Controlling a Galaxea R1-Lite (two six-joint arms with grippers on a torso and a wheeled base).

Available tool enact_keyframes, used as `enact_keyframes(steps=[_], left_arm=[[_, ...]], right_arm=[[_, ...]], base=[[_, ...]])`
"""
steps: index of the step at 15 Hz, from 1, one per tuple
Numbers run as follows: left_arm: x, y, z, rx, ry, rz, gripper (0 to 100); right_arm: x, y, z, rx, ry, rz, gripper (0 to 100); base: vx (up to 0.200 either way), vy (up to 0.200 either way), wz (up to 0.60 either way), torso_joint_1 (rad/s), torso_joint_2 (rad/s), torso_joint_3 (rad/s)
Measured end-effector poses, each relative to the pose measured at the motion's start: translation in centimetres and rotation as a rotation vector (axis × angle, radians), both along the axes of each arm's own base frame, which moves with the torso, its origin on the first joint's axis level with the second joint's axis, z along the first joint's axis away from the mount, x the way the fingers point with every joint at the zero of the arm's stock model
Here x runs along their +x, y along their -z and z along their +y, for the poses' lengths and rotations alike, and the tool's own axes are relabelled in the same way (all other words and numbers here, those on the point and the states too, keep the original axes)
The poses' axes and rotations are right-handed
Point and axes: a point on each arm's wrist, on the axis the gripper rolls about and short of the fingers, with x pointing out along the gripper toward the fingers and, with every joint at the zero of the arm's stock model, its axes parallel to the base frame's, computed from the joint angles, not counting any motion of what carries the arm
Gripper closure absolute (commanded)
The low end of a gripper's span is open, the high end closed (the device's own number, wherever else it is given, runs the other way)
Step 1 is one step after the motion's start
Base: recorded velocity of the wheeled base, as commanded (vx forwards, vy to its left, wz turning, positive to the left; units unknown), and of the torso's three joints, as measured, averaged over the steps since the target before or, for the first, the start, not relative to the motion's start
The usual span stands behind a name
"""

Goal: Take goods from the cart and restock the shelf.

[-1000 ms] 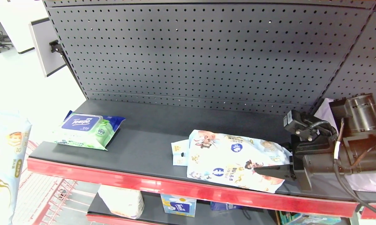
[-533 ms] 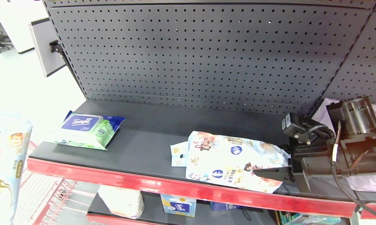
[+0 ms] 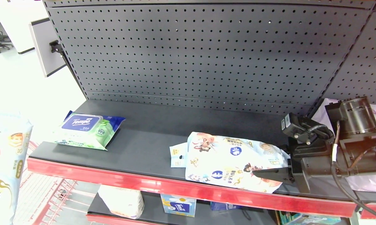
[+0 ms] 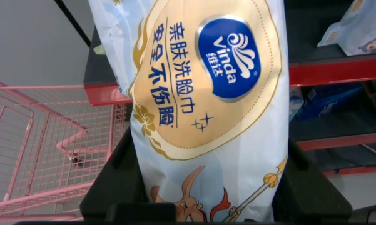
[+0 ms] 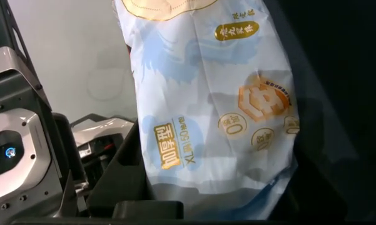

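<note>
On the shelf (image 3: 144, 147), right claw (image 3: 257, 172) clamps printed pack (image 3: 228, 159); left claw (image 4: 209, 187) holds second pack (image 4: 206, 94).

I see a shop aisle: a dark metal shelf (image 3: 150, 147) with a pegboard back panel (image 3: 191, 53) and red front strip (image 3: 113, 179), a soft pack (image 3: 86, 126) of goods at 9 o'clock, and a red wire cart (image 3: 50, 193) at 8 o'clock.

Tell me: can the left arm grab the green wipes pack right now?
Probably not yet. The left gripper is shut on a big printed pack, so it has no room for the green wipes pack.
</note>
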Motion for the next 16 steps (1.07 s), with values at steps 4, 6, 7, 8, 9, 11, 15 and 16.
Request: enact_keyframes(steps=[4,6,7,8,9,11,15,16], left_arm=[[0.0,-0.1,0.0,-0.001,0.000,-0.002,100],[0.0,-0.1,0.0,-0.001,-0.001,-0.002,100],[0.0,0.0,0.0,-0.001,0.000,-0.002,100],[0.0,0.0,0.0,-0.001,0.000,-0.001,100],[0.0,0.0,0.0,0.001,0.000,0.002,100],[0.0,0.2,0.0,0.003,0.000,0.008,100],[0.1,0.5,-0.1,0.009,0.006,0.024,100],[0.2,0.5,-0.1,0.012,0.007,0.029,100]], right_arm=[[0.0,0.0,0.0,-0.003,0.002,-0.003,100],[0.0,0.0,0.0,-0.003,0.006,0.001,0],[0.0,0.0,0.0,-0.002,0.006,0.002,0],[0.0,-0.1,0.0,0.000,0.008,-0.002,0],[-0.1,-0.2,0.0,0.002,0.009,-0.004,0],[-0.4,-0.5,-0.2,0.005,0.014,-0.013,0],[-1.8,-1.4,-1.2,0.014,0.062,-0.047,0],[-2.4,-1.9,-1.7,0.016,0.099,-0.062,0]], base=[[0.000,0.000,0.00,0.000,0.00,0.000],[0.000,0.000,0.00,0.000,0.00,0.000],[0.000,0.000,0.00,0.000,0.00,0.000],[0.000,0.000,0.00,0.000,0.00,0.000],[0.000,0.000,0.00,0.000,0.00,0.000],[0.000,0.000,0.00,0.000,0.00,0.000],[0.000,0.000,0.00,0.000,0.00,0.000],[0.000,0.000,0.00,0.000,0.00,0.000]])
